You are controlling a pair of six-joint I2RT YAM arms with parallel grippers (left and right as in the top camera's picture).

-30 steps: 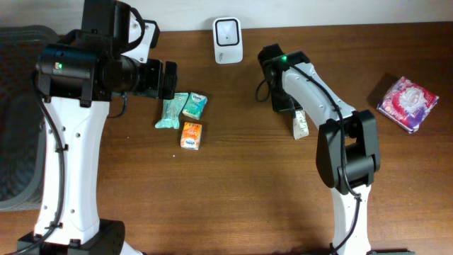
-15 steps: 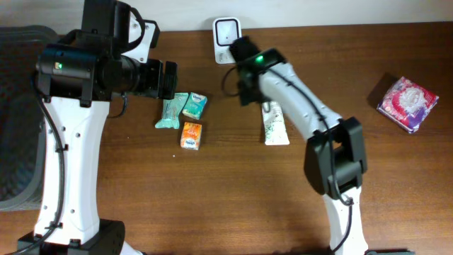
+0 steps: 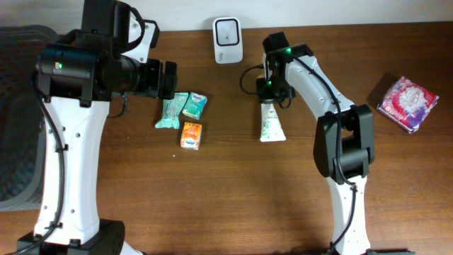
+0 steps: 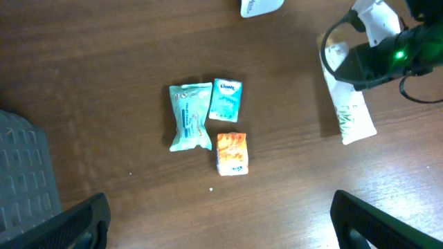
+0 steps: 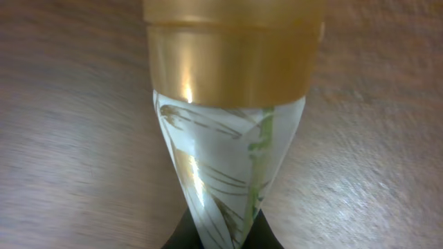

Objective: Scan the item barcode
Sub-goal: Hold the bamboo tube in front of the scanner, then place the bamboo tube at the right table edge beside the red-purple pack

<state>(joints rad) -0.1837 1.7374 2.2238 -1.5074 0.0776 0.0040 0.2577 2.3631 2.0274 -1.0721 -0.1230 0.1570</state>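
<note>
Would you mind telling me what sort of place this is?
Probably a mock checkout bench for robot trials: a white barcode scanner on a wooden table, with packaged goods such as a tissue pack and a tube.

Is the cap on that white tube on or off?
On: the gold cap covers the end of the tube in the right wrist view.

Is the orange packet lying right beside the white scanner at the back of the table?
No, the orange packet lies next to the small teal packet, well apart from the white scanner.
</note>
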